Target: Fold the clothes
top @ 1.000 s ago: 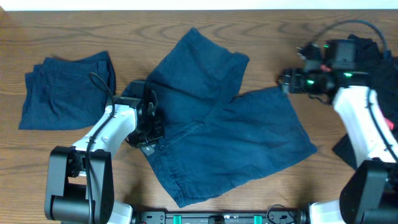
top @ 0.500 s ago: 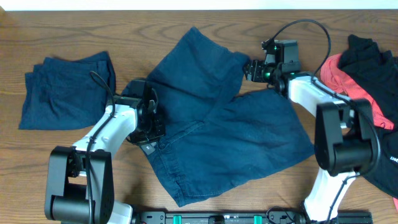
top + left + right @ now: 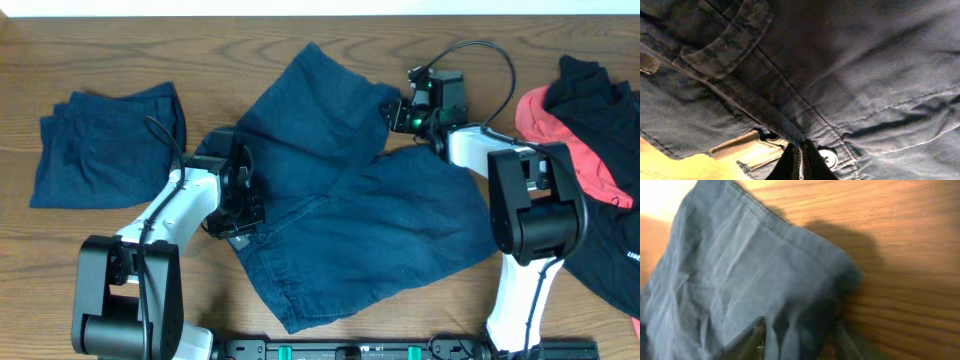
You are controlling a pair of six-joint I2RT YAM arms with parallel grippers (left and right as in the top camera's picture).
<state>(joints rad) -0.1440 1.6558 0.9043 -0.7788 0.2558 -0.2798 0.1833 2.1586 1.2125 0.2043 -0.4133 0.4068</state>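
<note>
Navy shorts (image 3: 380, 230) lie spread across the middle of the table, waistband toward the front left and two legs fanning to the back and right. My left gripper (image 3: 240, 200) is shut on the waistband beside the fly button (image 3: 828, 157); the left wrist view shows its tips (image 3: 801, 148) pinching the band. My right gripper (image 3: 393, 113) sits at the corner of the rear leg's hem. In the right wrist view its fingers (image 3: 757, 336) stand apart on either side of that cloth corner (image 3: 740, 270), the gripper (image 3: 800, 337) open around it.
A second pair of navy shorts (image 3: 105, 145) lies folded at the far left. At the right edge, black (image 3: 600, 95) and coral-red (image 3: 560, 140) garments are piled together. Bare wood (image 3: 480, 40) runs along the back.
My right arm has swung in from the far right to the rear leg's hem corner, and its jaws have narrowed round the cloth. The left gripper has held still on the waistband.
</note>
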